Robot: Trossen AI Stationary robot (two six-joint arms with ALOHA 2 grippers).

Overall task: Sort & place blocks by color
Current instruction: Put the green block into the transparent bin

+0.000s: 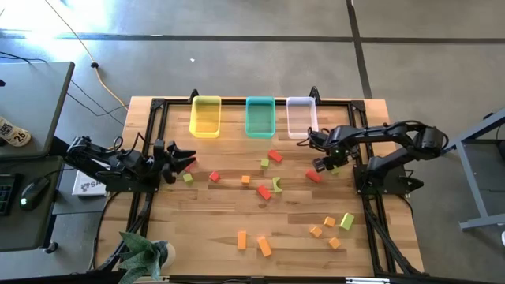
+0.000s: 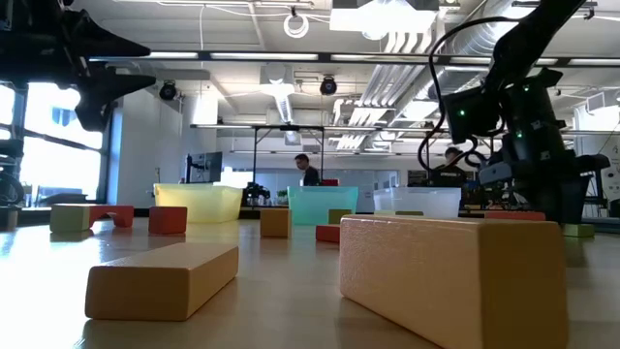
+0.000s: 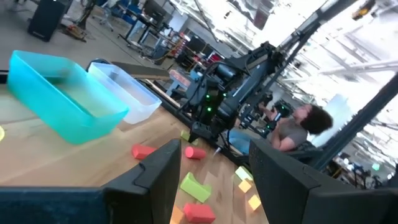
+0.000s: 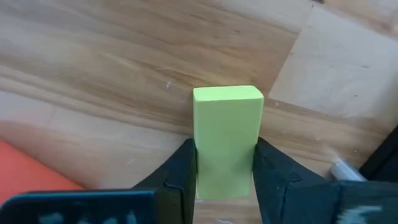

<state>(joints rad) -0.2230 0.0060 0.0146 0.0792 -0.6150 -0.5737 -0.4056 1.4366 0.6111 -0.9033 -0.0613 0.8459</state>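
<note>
Red, orange and light green blocks lie scattered on the wooden table [image 1: 197, 229]: reds [image 1: 274, 156] and greens [image 1: 278, 184] mid-table, oranges [image 1: 329, 222] toward the near right. My right gripper [image 1: 324, 164] hovers right of centre, in front of the clear bin, shut on a light green bar [image 4: 226, 140]. A red block [image 1: 314, 176] lies just beside it. My left gripper [image 1: 184, 158] is open near the table's left edge, above a green cube [image 1: 188, 178]; its fingers [image 3: 163, 179] stand wide apart in the left wrist view. My right gripper pinches the light green bar between its two fingers [image 4: 184, 171], one on each long side [image 4: 200, 163]. The fingers lie along the bar, and its free end [image 4: 227, 94] sticks out past the fingertips. Whether the bar is clear of the table, I cannot tell.
Three bins stand in a row at the far edge: yellow [image 1: 206, 116], teal [image 1: 259, 116], clear [image 1: 301, 116]. Two orange bars [image 1: 241, 240] lie near the near edge and loom large in the low view [image 2: 160, 281]. A potted plant [image 1: 146, 256] sits at the near left corner.
</note>
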